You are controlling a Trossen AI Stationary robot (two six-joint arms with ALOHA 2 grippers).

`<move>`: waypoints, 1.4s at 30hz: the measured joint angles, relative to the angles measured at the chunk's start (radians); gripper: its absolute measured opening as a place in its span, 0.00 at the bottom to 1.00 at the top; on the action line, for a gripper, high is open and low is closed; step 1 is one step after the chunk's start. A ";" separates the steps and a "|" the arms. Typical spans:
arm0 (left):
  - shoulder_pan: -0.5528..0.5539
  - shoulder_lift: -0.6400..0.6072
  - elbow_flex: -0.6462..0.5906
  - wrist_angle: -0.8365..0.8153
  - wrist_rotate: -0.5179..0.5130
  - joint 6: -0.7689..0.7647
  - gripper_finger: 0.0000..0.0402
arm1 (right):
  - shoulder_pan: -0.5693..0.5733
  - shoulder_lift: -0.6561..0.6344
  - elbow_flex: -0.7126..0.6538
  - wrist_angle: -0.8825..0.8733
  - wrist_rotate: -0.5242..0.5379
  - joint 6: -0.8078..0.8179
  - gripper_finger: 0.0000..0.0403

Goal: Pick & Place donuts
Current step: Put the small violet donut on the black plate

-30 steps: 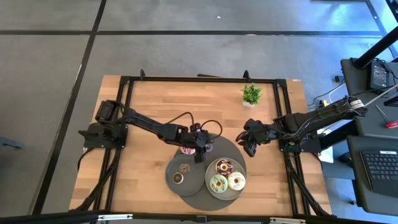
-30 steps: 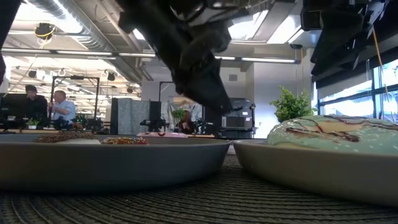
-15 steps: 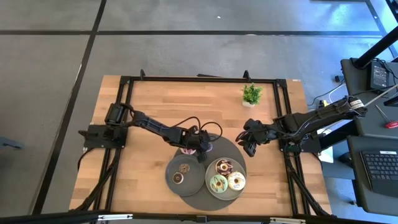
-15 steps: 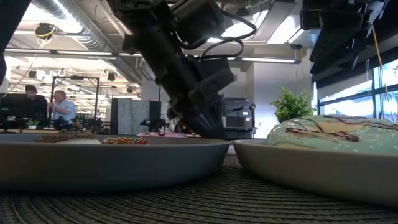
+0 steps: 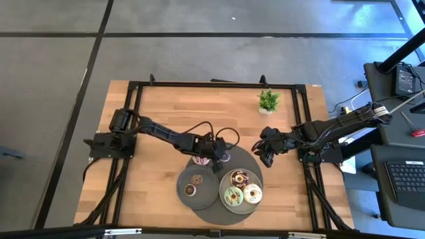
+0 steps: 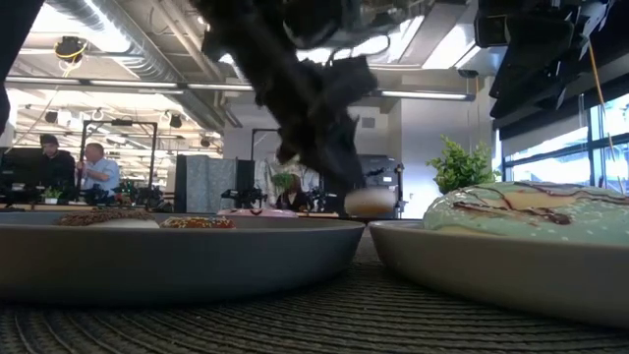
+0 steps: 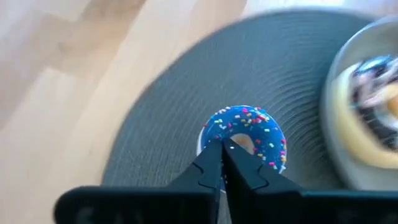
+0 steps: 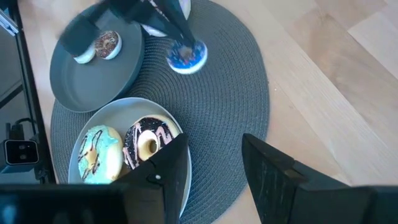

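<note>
One blue sprinkled donut hangs pinched by its near rim in the left hand, fingers clamped together on it, above the round mat. Right hand waits apart, fingers spread, farther off.

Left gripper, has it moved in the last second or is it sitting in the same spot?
Yes. In the low view the left gripper has shifted slightly down, with its fingers shut on the blue sprinkled donut.
</note>
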 joint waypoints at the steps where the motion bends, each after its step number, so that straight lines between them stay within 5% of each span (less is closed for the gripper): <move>1: 0.001 -0.013 0.011 -0.018 0.002 0.006 0.01 | 0.000 0.000 0.000 0.000 0.000 0.000 0.38; 9: -0.087 -0.123 0.096 -0.203 0.092 0.070 0.01 | 0.000 0.000 0.000 0.001 0.000 -0.019 0.38; 22: -0.381 -0.095 0.094 -0.320 -0.068 0.061 0.01 | 0.000 0.000 0.000 0.014 0.137 -0.018 0.38; 42: -0.408 -0.084 0.024 -0.338 -0.105 -0.068 0.01 | 0.000 0.000 0.000 0.056 0.154 -0.018 0.38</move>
